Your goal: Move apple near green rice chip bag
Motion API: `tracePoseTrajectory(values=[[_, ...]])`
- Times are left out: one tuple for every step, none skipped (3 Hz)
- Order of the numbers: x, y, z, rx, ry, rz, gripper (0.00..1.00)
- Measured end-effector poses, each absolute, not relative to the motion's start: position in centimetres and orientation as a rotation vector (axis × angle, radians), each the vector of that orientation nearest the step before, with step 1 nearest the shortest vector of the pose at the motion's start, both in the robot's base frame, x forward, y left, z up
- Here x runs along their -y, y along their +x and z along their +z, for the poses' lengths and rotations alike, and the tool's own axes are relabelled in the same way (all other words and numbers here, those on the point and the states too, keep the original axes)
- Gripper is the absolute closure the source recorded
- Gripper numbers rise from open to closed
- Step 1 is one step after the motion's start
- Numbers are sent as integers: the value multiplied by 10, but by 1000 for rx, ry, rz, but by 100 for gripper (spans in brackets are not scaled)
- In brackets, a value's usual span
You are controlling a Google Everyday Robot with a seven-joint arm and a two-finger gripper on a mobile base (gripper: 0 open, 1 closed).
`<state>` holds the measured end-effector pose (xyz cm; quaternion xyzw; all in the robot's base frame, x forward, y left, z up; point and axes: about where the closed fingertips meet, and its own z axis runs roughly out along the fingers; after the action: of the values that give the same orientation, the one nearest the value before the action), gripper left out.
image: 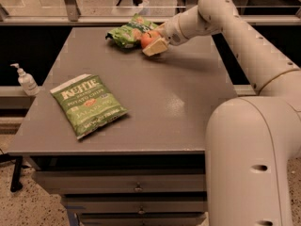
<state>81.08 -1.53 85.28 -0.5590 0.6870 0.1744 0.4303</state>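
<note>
The grey table bears KETTLE bag, green rice chip bag and apple by the end effector.
</note>
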Motion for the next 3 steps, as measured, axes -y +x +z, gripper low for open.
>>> tracePoseTrajectory(values=[[12, 810, 853, -1708, -1400, 448, 0], [11, 809, 855, -1703, -1402, 453, 0], [13, 805, 861, -1692, -1396, 463, 0]])
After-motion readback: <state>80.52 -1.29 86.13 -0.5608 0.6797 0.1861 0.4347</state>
